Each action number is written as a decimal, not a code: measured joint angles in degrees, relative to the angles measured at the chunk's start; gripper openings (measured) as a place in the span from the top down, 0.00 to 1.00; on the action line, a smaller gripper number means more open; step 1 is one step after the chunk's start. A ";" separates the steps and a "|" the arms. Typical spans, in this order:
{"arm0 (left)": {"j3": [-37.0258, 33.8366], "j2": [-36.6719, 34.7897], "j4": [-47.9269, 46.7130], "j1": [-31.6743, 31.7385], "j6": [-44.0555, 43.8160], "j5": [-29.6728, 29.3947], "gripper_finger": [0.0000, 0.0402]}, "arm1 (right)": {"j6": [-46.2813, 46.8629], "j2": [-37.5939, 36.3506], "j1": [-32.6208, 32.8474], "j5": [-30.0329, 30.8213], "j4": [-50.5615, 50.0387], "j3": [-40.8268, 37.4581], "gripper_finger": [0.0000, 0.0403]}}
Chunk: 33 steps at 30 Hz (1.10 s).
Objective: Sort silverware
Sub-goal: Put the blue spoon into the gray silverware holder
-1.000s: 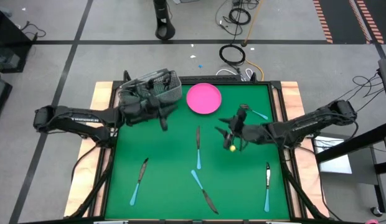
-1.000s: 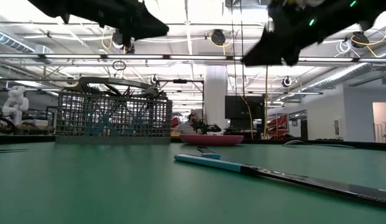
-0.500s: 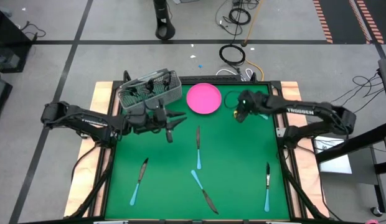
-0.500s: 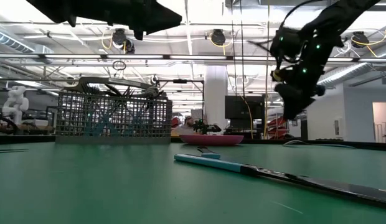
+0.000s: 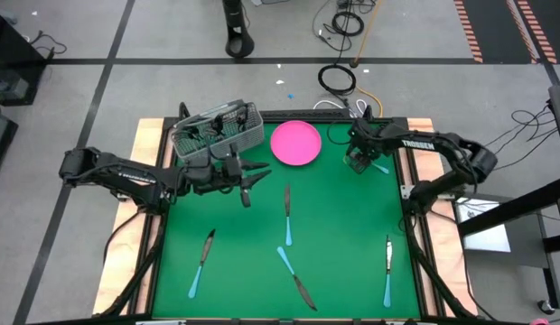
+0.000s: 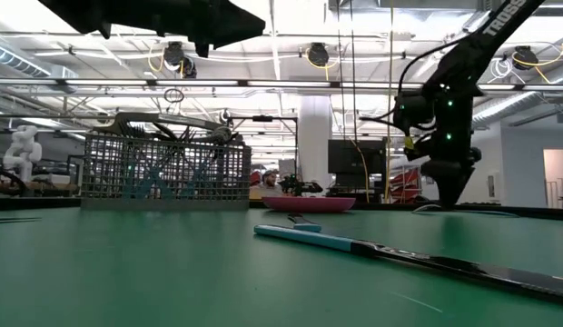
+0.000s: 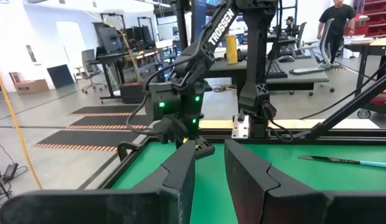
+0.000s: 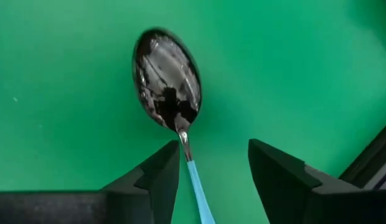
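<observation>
A spoon (image 8: 167,81) with a dark metal bowl and a light blue handle (image 5: 380,167) lies flat on the green mat at the far right. My right gripper (image 8: 215,165) points down over it, open. One finger (image 8: 157,177) stands next to the spoon's neck and the other is off to the side. My left gripper (image 7: 210,158) hovers level near the wire basket (image 5: 217,129), open, with nothing between its fingers. Several blue-handled knives (image 5: 287,212) lie flat on the mat.
The grey wire basket at the far left holds silverware. A pink plate (image 5: 295,143) sits at the far middle. More pieces lie at near left (image 5: 201,262), near middle (image 5: 295,275) and near right (image 5: 387,269). The table's raised right edge (image 5: 402,171) is close to my right gripper.
My right gripper has swung from the mat's middle toward the far right corner, tipped from nearly level to pointing down, and sunk over the spoon. My left gripper has shifted a little toward the table's right, away from the basket, then kept still.
</observation>
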 joint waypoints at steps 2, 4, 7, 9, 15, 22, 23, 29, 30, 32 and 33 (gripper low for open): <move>0.00 0.00 -0.02 0.00 0.02 -0.01 0.78 | -1.31 0.62 -0.41 -0.18 0.01 0.00 0.55; 0.00 0.00 -0.16 0.00 0.06 0.01 0.78 | -2.37 1.35 -0.82 -0.69 0.06 0.00 0.55; 0.00 -0.02 -0.66 0.00 0.13 -0.01 0.78 | -3.11 2.67 -1.86 -5.17 0.14 0.00 0.55; 0.00 -0.02 -0.69 0.00 0.07 -0.01 0.78 | -3.29 3.50 -2.47 -6.77 0.28 0.15 0.55; 0.00 -0.04 -1.47 -0.01 -0.12 -0.02 0.78 | -4.61 4.27 -3.16 -7.79 0.41 0.15 0.61; -0.02 -0.04 -1.51 -0.19 -0.27 -0.01 0.78 | -1.79 4.36 -2.91 -8.50 0.12 0.11 0.93; -0.02 -0.04 -1.51 -0.25 -0.27 -0.01 0.78 | -1.69 4.36 -2.86 -8.47 0.02 0.09 0.96; -0.02 -0.04 -1.51 -1.33 -0.29 -0.02 0.78 | 2.22 2.26 -0.08 -7.08 -2.51 -0.16 0.99; -0.02 -0.04 -1.51 -1.52 -0.29 -0.03 0.78 | 2.85 1.30 0.86 -6.99 -3.37 -0.34 0.99; -0.02 -0.04 -1.51 -1.95 -0.29 -0.01 0.78 | 3.97 -1.69 2.96 -7.03 -4.21 -0.41 0.99; -0.02 -0.04 -1.53 -2.16 -0.29 -0.01 0.78 | 4.70 -3.30 3.92 -7.08 -4.07 -0.23 0.99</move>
